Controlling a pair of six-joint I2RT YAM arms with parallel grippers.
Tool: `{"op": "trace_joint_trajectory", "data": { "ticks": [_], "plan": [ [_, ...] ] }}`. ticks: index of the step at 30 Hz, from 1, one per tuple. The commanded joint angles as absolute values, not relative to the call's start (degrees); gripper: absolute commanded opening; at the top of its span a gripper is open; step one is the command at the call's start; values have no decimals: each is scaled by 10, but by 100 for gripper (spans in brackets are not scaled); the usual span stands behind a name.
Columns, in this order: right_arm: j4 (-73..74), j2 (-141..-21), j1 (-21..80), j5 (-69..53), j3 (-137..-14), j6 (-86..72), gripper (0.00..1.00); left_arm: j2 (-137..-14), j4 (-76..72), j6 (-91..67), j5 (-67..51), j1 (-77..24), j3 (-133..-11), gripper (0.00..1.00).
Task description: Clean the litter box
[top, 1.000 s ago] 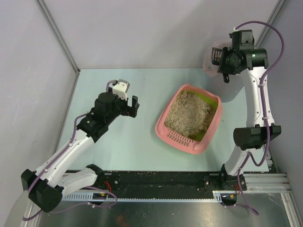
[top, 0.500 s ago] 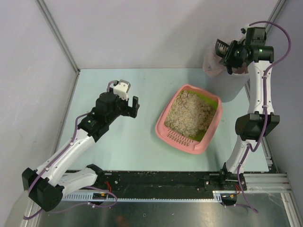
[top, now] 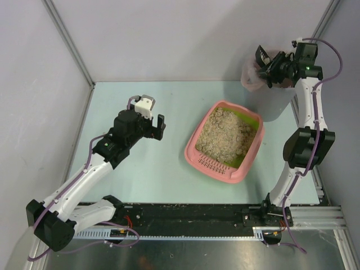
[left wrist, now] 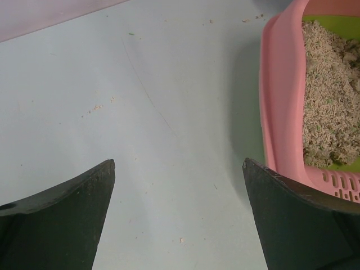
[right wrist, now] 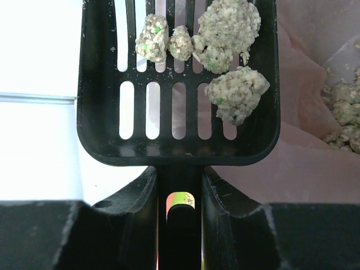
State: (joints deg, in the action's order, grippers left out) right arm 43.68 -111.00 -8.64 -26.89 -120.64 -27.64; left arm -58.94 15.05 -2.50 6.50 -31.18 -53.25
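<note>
Litter box [top: 225, 142]: pink tray of beige litter, right of table [top: 140, 169] centre, long axis from slotted near end toward far right, lying near-left of the raised tool. Black slotted scoop [right wrist: 179, 84]: handle clamped in right gripper [right wrist: 180, 188], grey clumps [right wrist: 225, 34] aboard, held above bag-lined bucket [top: 269, 107] at far right; tipping judged next. Left gripper [left wrist: 179, 169]: fingers wide apart, empty, left of box.

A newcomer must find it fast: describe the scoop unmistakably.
Look to the table's far right corner, where a grey bucket with a pinkish liner stands. Above it the right gripper holds the scoop: black, slotted, carrying pale clumps, unlike the pink litter box.
</note>
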Motion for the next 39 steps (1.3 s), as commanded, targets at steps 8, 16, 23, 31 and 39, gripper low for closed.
{"op": "trace_joint_trajectory", "data": {
  "ticks": [8,16,23,31,39],
  "plan": [
    [158,-1020,-129,-383,-1061,-470,0,-590,133,-7,75,-315,-532,100],
    [-30,-993,-156,-424,-951,-641,0,-592,133,-8,71,-315,-532,100],
    [-166,-996,-163,-450,-896,-770,0,-593,134,-8,71,-315,-532,100],
    [-278,-1000,-165,-450,-846,-901,0,-595,133,-8,68,-315,-532,100],
    [-330,-1004,-166,-441,-823,-991,0,-595,134,-8,68,-314,-532,100]
  ]
}}
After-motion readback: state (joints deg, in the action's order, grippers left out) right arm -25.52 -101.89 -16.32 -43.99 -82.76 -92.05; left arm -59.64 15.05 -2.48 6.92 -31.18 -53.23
